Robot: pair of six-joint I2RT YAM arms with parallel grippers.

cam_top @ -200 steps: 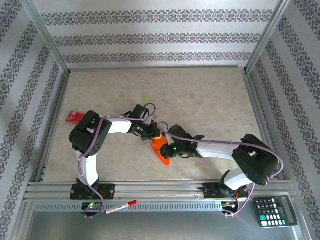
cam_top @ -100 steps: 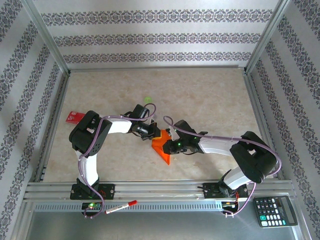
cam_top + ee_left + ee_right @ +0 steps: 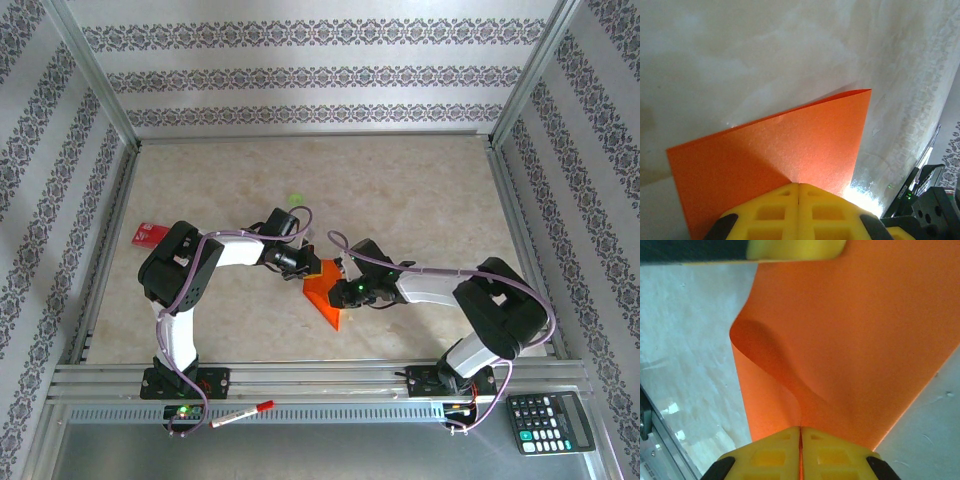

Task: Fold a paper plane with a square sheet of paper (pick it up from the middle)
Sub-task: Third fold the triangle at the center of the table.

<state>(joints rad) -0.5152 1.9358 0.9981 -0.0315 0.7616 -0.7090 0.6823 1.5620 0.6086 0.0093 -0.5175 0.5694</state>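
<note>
Swinging slightly outward, the right arm has carried the right claw (image 3: pixel 338 287) away from the left claw (image 3: pixel 312 270), uncovering more of the thin, bright orange square sheet of paper (image 3: pixel 326 305) between them at mid-bench (image 3: pixel 420 190). Both claws are clenched on it. A flap curls beside the right pinch, so a fold looks under way.

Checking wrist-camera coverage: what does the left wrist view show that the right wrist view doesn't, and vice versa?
Left wrist: the square sheet of paper as a flat panel with a sharp corner, plus the right arm's green light. Right wrist: a curled, bulging layer of it, a yellow pad of the left gripper at the top. Both: shut yellow fingers pinching the orange sheet, table behind.
</note>
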